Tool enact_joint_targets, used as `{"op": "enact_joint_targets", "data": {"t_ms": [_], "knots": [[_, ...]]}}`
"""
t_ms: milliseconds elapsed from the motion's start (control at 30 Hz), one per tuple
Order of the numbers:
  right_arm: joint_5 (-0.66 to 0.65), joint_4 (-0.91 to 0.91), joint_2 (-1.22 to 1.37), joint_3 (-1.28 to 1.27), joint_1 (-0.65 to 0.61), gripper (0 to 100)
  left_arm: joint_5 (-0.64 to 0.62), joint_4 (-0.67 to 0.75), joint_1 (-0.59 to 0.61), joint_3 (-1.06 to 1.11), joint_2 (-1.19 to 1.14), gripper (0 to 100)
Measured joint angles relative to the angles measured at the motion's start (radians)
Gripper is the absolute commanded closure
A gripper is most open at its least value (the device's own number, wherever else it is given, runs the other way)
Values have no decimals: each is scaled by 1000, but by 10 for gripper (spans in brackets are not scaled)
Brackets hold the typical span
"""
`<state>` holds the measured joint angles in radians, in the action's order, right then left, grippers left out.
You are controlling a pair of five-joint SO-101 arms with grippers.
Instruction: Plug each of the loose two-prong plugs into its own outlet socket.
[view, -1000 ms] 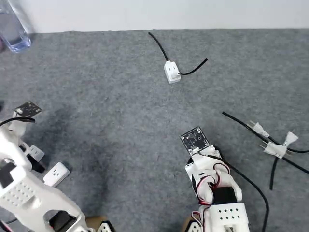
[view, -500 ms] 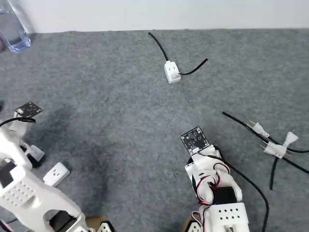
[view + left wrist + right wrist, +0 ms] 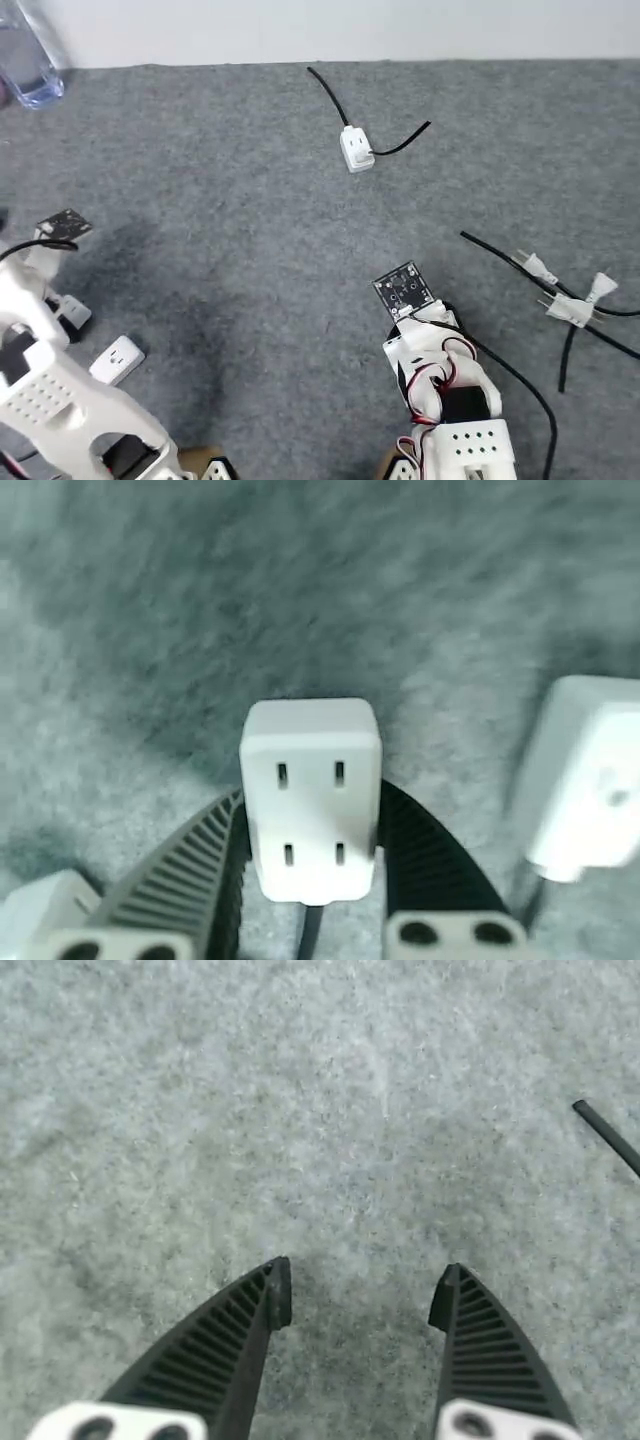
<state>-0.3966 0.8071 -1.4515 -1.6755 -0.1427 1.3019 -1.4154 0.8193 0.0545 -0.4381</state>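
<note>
- The left gripper (image 3: 312, 815) is closed on a white held outlet (image 3: 312, 770), 1 ribbed black finger (image 3: 205, 855) pressed against each side.
- The held outlet faces the wrist camera and shows 2 pairs of slots; a dark cord leaves its lower end between the fingers.
- In the high view the left arm (image 3: 50, 390) sits at the table's left edge, low over the gray carpet (image 3: 250, 250).
- A second outlet (image 3: 117, 360) lies flat on the carpet just beside that arm.
- The right gripper (image 3: 365, 1280) hangs above bare carpet with its fingers part open and nothing between them.
- A far outlet (image 3: 357, 150) lies near the back wall, well apart from both arms, with a black cord (image 3: 325, 90) running from it.
- 3 loose plugs rest on the carpet at the right side, close together, their black cords crossing.
- All 3 plugs are well apart from every outlet.
- A clear bottle (image 3: 25, 60) stands in the back left corner.
</note>
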Motion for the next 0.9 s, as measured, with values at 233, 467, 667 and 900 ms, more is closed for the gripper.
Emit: {"op": "enact_joint_targets", "data": {"t_ms": [233,467,667,900], "knots": [[0,0,0,0,0,779,0,-209,-110,-114,87,987],[0,0,0,0,0,779,-86,-267,-247,-126,221,987],[0,0,0,0,0,779,-190,-273,-408,-126,281,987],[0,-17,0,0,21,779,-333,-273,-678,-126,290,987]]}}
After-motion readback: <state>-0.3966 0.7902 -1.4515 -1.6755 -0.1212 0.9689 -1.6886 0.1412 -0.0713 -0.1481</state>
